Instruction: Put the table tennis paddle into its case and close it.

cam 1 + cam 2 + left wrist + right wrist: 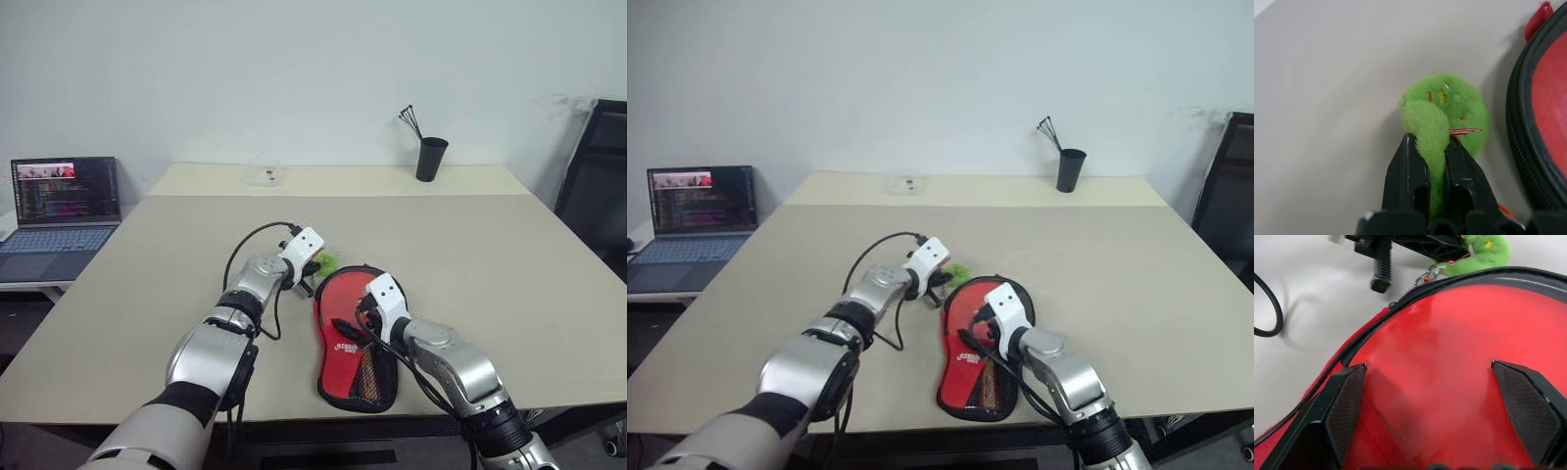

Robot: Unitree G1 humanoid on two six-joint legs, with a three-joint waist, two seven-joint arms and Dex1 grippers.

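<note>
The case [355, 338] lies near the front edge of the tabletop [509, 264], long axis running front to back, round end away, white logo unreadable. The right pincer [1435, 406] hovers spread wide over its red face. The left pincer [1429, 166] is clenched on the green charm [1447, 115] beside the rim, bare tabletop on the other side

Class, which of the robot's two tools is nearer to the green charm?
Left. The left tool is shut on the green charm beside the case; the right tool hovers open over the case's red face.
</note>
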